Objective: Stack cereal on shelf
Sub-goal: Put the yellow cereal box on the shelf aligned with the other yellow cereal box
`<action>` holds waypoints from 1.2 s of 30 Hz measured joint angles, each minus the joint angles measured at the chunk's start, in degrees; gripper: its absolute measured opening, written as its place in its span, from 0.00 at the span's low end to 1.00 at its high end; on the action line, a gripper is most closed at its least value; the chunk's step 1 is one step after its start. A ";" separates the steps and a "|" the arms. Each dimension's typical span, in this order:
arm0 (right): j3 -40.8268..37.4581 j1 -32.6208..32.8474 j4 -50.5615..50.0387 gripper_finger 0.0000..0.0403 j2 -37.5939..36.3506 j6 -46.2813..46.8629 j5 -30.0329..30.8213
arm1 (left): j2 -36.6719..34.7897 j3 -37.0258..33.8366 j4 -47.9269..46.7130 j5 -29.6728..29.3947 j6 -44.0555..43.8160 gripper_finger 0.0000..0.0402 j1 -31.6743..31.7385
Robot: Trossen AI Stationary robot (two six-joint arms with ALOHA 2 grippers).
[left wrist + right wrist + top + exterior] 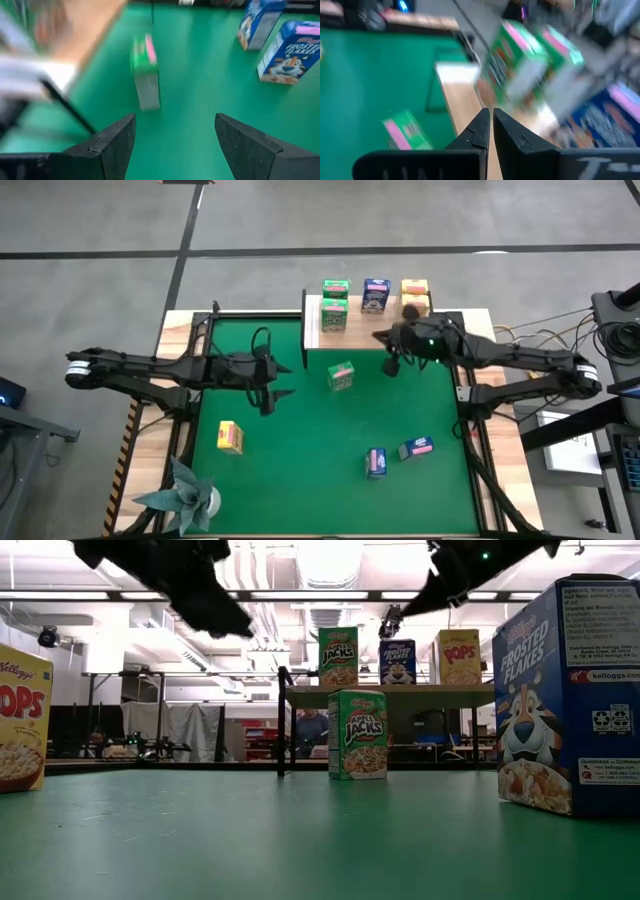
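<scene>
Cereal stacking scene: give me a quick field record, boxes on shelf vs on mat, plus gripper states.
on shelf: two green boxes, one blue, yellow (count unclear)
on mat: one green box, one yellow, two blue
left gripper: open, empty, over mat
right gripper: shut, empty, by the shelf

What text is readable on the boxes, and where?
"APPLE JACKS": green cardboard box standing on the mat
"JACKS": green box on the wooden shelf
"FROSTED FLAKES": small blue box on the shelf
"POPS": yellow box on the shelf
"FROSTED FLAKES", "kelloggs.com": large near blue box
"OPS", part of "Kellogg's": yellow box cut off by the picture's edge
Fine print on the near blue box's side panel: too small. High and right wrist views: unreadable.
</scene>
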 joint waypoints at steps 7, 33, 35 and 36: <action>-8.97 2.28 20.43 0.03 0.19 -6.65 -0.81 | 1.93 7.43 -18.47 0.22 -22.65 0.63 -2.37; -12.70 2.26 22.75 0.03 0.20 -9.35 -0.89 | 18.74 32.78 -57.00 8.18 -72.86 0.63 -18.30; -12.70 2.26 22.55 0.03 0.20 -9.29 -0.99 | 19.12 33.72 -60.11 8.22 -77.42 0.63 -20.38; -12.76 2.26 22.53 0.03 0.20 -9.31 -1.02 | 19.15 33.91 -61.15 8.22 -79.63 0.63 -21.52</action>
